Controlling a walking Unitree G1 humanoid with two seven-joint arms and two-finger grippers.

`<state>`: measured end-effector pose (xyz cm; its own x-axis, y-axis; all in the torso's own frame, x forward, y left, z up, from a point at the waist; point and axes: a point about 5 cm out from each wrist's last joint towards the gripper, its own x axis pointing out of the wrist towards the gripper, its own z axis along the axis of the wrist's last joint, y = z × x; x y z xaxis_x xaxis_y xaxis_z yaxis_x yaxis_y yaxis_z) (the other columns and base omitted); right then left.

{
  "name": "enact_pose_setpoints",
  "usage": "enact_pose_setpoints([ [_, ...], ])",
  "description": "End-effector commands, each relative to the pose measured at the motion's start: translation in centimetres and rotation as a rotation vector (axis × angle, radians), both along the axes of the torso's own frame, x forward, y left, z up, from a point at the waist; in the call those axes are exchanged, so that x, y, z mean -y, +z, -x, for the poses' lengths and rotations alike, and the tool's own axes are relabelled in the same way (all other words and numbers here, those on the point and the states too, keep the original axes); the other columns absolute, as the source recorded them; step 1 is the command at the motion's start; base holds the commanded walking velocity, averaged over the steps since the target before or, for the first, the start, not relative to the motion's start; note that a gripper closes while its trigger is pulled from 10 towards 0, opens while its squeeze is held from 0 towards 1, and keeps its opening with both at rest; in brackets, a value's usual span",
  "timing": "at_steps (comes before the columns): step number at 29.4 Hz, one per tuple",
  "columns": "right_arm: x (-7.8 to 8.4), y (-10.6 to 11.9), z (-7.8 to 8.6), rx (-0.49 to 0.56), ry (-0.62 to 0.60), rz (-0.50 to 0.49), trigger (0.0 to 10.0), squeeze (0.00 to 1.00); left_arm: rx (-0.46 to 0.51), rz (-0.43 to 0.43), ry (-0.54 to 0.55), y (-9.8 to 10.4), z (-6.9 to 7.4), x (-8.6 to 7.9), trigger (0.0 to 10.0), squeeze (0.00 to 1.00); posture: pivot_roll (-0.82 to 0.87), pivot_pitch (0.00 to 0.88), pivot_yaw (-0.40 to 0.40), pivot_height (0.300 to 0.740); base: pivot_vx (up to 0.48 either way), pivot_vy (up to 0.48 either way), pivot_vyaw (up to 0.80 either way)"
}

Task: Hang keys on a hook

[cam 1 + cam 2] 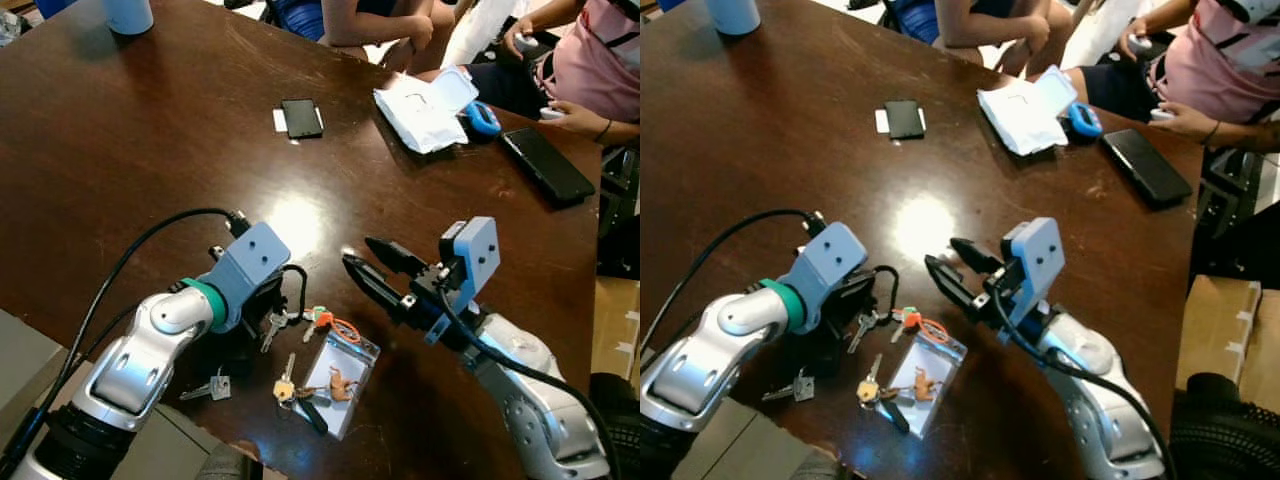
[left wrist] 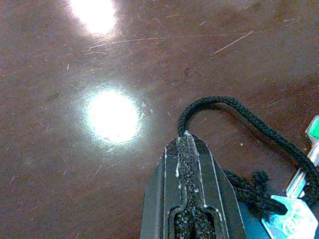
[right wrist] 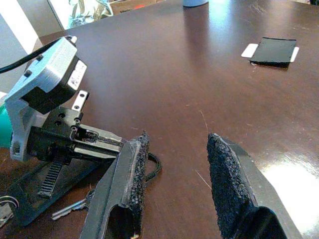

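Open desk [image 1: 150, 140] lies ahead of both pincers. A phone [image 1: 301, 117] and white packet [image 1: 425, 108] sit farther back. Seated people line the far edge.

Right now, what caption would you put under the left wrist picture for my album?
The left end effector pinches a black cord over a shiny brown table, keys dangling nearby.

Both eye views look forward and down over the table [image 1: 150, 150], sharing both arms; the left wrist view sits very close above the wood beyond its gripper [image 2: 188, 149]; the right wrist view faces past its gripper [image 3: 177, 164] toward the left arm.
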<state>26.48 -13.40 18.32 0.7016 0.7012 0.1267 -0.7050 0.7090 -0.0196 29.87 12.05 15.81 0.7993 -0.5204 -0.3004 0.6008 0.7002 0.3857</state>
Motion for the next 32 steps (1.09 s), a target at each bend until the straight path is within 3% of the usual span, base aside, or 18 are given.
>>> enact_pose_setpoints([
  [1, 0.3, -0.2, 0.3, -0.006, -0.009, 0.002, 10.0, 0.0, -0.049, -0.012, 0.018, -1.1, 0.2, -0.2, 0.0, 0.0, -0.04, 0.202, 0.027, 0.74, 0.0, 0.0, 0.0],
  [8, 0.3, -0.2, 0.3, -0.006, -0.009, 0.004, 10.0, 0.0, -0.034, 0.003, 0.023, -0.8, 0.1, -0.2, 0.0, 0.0, -0.04, 0.202, 0.027, 0.74, 0.0, 0.0, 0.0],
  [13, 0.3, -0.2, 0.3, -0.006, -0.008, 0.002, 10.0, 0.0, 0.02, 0.095, 0.019, 0.7, -0.1, 0.4, 0.0, 0.0, -0.04, 0.202, 0.027, 0.74, 0.0, 0.0, 0.0],
  [14, 0.2, -0.2, 0.3, -0.006, -0.008, 0.001, 10.0, 0.0, 0.046, 0.117, 0.018, 1.3, -0.2, 0.5, 6.6, 0.0, -0.04, 0.206, 0.028, 0.74, 0.0, 0.0, 0.0],
  [15, 0.2, -0.2, 0.3, -0.006, -0.008, 0.001, 10.0, 0.0, 0.046, 0.117, 0.018, 1.3, -0.2, 0.5, 6.6, 0.0, -0.04, 0.206, 0.028, 0.74, 0.0, 0.0, 0.0],
  [16, 0.2, -0.2, 0.3, -0.006, -0.009, 0.001, 10.0, 0.0, 0.063, 0.125, 0.013, 1.6, -0.3, 0.6, 10.0, 0.0, -0.04, 0.207, 0.028, 0.74, 0.0, 0.0, 0.0],
  [28, 0.2, -0.3, 0.3, -0.01, -0.01, -0.001, 10.0, 0.0, 0.077, 0.112, 0.003, 1.5, -0.2, 0.8, 10.0, 0.02, -0.03, 0.212, 0.03, 0.74, 0.0, 0.0, 0.0],
  [29, 0.2, -0.3, 0.3, -0.011, -0.01, -0.001, 10.0, 0.0, 0.069, 0.112, 0.004, 1.4, -0.1, 0.8, 10.0, 1.0, -0.03, 0.213, 0.03, 0.74, 0.0, 0.0, 0.0],
  [32, 0.2, -0.3, 0.3, -0.011, -0.009, -0.002, 10.0, 0.0, 0.062, 0.109, 0.001, 1.2, -0.1, 0.8, 10.0, 1.0, -0.03, 0.213, 0.03, 0.74, 0.0, 0.0, 0.0],
])
